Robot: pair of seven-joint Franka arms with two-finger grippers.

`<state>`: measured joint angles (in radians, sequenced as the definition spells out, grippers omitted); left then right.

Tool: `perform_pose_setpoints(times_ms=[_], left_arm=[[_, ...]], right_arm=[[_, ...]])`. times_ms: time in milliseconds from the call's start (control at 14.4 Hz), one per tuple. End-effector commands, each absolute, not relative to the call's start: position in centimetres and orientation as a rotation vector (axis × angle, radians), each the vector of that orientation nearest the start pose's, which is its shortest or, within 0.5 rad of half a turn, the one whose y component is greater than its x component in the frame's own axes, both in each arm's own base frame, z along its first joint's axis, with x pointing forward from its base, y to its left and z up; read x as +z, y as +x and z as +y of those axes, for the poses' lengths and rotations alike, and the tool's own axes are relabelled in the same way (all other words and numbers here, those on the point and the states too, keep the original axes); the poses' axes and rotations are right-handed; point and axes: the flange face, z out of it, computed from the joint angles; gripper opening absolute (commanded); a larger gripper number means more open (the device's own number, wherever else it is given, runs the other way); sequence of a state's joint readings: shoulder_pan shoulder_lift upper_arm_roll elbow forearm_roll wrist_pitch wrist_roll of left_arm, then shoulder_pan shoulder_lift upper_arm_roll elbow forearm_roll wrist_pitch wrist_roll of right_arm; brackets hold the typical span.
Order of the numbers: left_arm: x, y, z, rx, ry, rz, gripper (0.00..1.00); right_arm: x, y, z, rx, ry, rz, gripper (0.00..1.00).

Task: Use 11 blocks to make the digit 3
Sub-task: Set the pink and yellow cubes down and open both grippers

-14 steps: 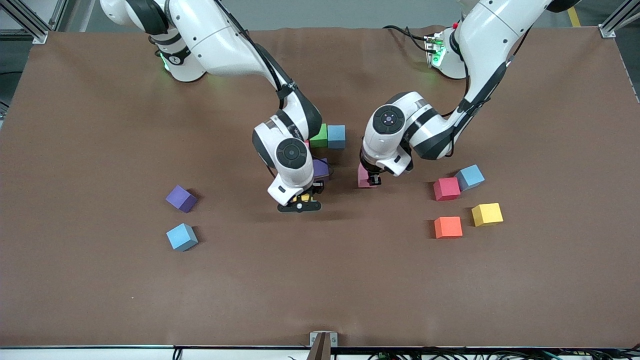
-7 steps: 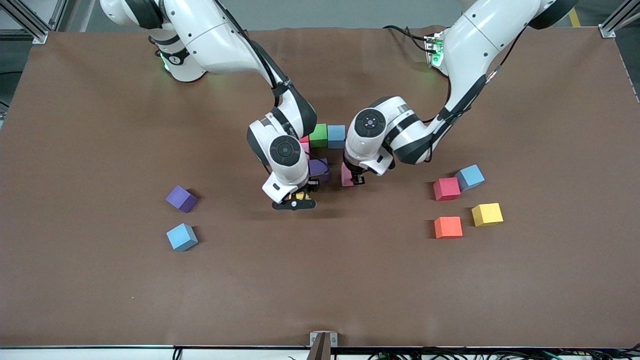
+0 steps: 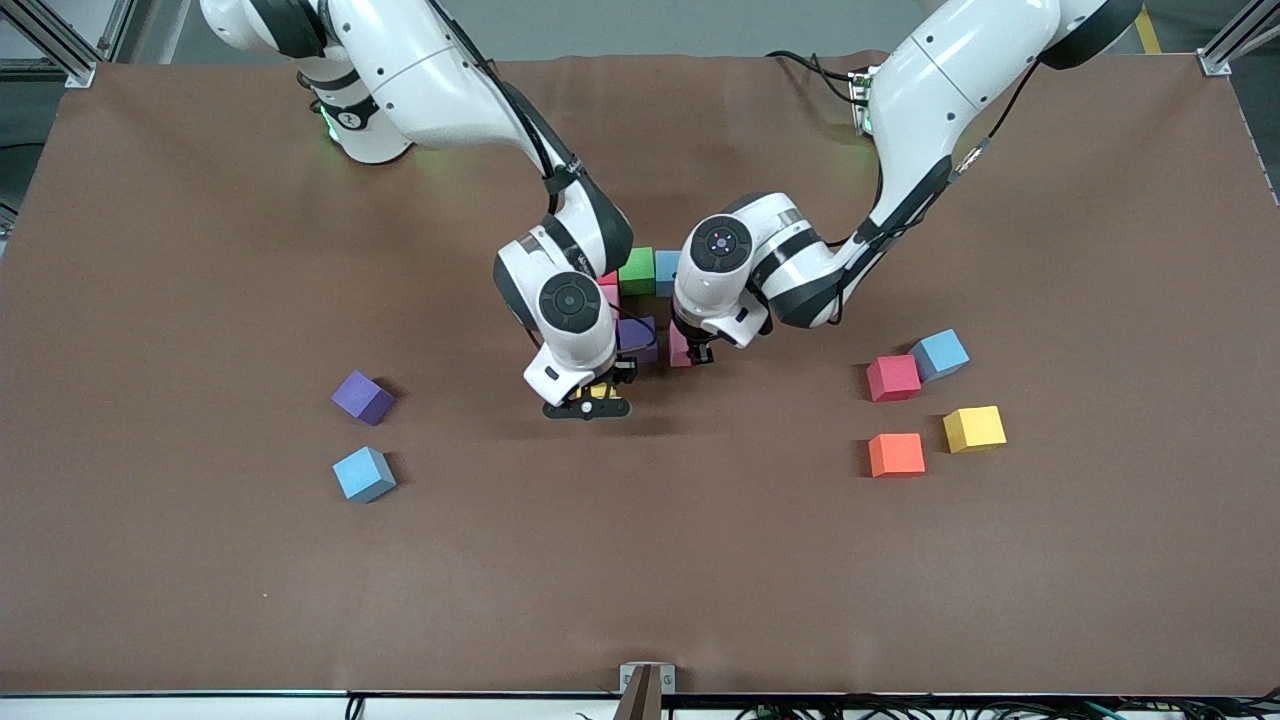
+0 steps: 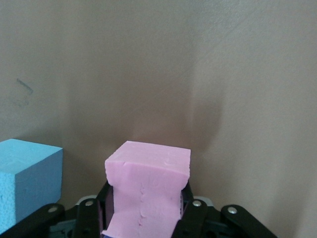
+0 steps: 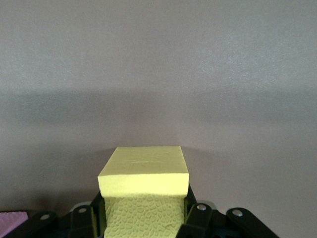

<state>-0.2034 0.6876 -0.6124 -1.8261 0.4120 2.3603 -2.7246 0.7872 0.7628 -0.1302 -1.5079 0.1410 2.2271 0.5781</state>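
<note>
My left gripper (image 3: 693,350) is shut on a pink block (image 4: 148,181), low over the table right beside the purple block (image 3: 640,338) of the cluster. That cluster also holds a green block (image 3: 637,270), a partly hidden blue block (image 3: 666,270) and a pink block (image 3: 609,292). In the left wrist view a blue block (image 4: 29,178) lies next to the held pink one. My right gripper (image 3: 592,392) is shut on a yellow block (image 5: 144,191), low over the table by the purple block, on the cluster's side facing the front camera.
Loose blocks lie toward the left arm's end: red (image 3: 893,377), blue (image 3: 939,354), yellow (image 3: 974,428) and orange (image 3: 896,454). Toward the right arm's end lie a purple block (image 3: 362,397) and a blue block (image 3: 364,473). Both arms crowd the cluster.
My left gripper has carried the pink block toward the right arm's end, up to the purple block. My right gripper with the yellow block shifted slightly the same way.
</note>
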Motion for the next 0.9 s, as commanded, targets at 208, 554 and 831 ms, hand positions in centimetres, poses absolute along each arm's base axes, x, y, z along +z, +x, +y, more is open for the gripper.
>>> perform_pose_setpoints(times_ms=[208, 554, 831], left_arm=[[20.2, 45.4, -47.5, -0.159, 1.995, 2.456, 0.21], [19.7, 45.5, -47.8, -0.172, 1.993, 2.458, 0.21], [19.9, 45.5, -48.3, -0.176, 1.992, 2.451, 0.22]], right_arm=[[21.9, 53.9, 44.4, 0.077, -3.140, 0.009, 0.01], [22.0, 53.8, 44.8, 0.069, -3.133, 0.034, 0.01], [22.0, 53.7, 44.8, 0.072, -3.135, 0.042, 0.01]])
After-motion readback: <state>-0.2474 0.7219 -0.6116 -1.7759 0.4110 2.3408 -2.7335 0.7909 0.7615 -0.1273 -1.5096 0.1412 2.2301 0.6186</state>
